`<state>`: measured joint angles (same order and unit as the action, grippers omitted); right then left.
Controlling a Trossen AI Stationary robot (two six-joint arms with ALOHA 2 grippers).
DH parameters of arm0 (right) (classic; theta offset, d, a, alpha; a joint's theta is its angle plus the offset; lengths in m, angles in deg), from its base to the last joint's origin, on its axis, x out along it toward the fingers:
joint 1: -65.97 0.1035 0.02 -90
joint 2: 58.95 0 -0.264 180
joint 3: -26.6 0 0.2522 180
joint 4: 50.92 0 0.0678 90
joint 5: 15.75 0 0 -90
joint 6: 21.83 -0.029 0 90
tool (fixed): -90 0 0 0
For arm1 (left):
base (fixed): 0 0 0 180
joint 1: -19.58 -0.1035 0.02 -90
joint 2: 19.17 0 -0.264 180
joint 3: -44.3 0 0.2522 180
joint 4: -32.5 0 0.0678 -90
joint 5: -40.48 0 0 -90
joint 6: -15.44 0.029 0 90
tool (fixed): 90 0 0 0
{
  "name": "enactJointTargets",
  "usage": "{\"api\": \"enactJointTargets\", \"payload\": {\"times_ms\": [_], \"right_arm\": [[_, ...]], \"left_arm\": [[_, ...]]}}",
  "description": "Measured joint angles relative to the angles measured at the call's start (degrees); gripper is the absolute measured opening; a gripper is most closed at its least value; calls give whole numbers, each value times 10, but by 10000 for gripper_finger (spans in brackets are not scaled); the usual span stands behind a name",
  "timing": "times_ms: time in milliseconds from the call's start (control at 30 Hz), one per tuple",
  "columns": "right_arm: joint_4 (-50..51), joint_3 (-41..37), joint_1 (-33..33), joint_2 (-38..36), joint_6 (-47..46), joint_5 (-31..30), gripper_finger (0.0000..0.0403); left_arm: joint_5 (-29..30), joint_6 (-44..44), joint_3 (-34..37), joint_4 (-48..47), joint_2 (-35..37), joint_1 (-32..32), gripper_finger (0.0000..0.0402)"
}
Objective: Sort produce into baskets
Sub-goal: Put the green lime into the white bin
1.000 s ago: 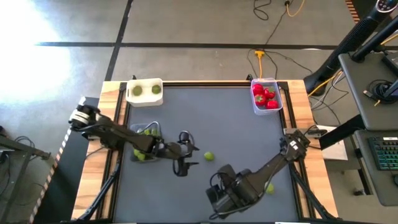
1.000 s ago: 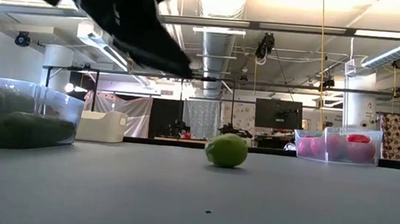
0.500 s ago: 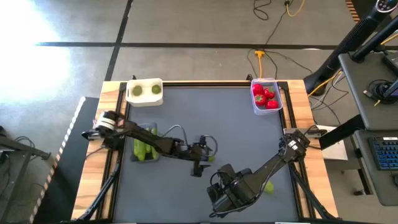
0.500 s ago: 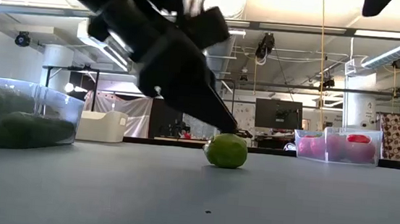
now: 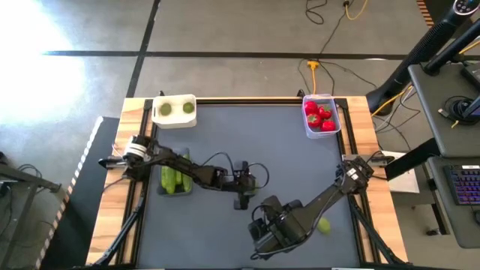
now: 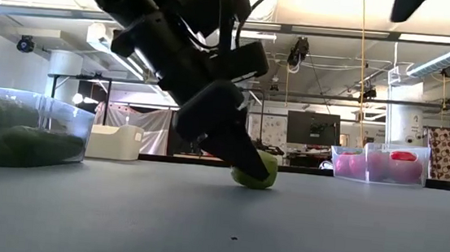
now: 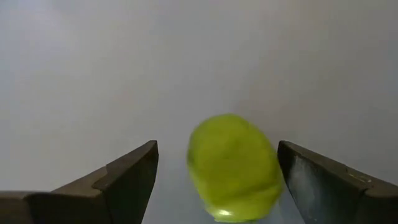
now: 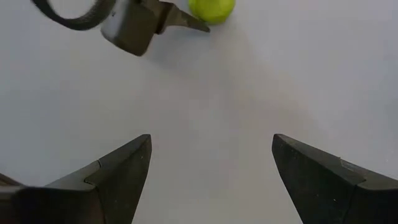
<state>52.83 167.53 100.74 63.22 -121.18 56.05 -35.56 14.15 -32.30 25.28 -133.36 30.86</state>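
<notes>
My left gripper [image 7: 214, 180]: fingers spread wide, straddling a yellow-green ball [image 7: 233, 167] on the mat [image 5: 285, 157] at table centre, no contact visible. My right gripper [image 8: 208, 168]: fingers apart, empty, near edge.

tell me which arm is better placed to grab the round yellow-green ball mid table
Left. The left gripper is down at the round yellow-green ball with open fingers either side, while the right gripper is open near the table's front edge.

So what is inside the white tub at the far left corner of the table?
The white tub holds two yellow-green balls, seen from above. Anything beneath them is covered.
</notes>
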Motion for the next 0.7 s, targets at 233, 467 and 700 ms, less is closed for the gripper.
{"api": "enactJointTargets", "payload": {"times_ms": [233, 467, 700], "right_arm": [[0, 0, -15, 0, 24, -3, 325], [0, 0, -23, 0, 34, -3, 325], [0, 0, -31, 0, 49, -5, 325]], "left_arm": [[0, -17, 6, -4, 0, -11, 311], [-11, -54, 8, -14, 0, -12, 275], [-50, -59, 9, -14, 1, -13, 147]]}}
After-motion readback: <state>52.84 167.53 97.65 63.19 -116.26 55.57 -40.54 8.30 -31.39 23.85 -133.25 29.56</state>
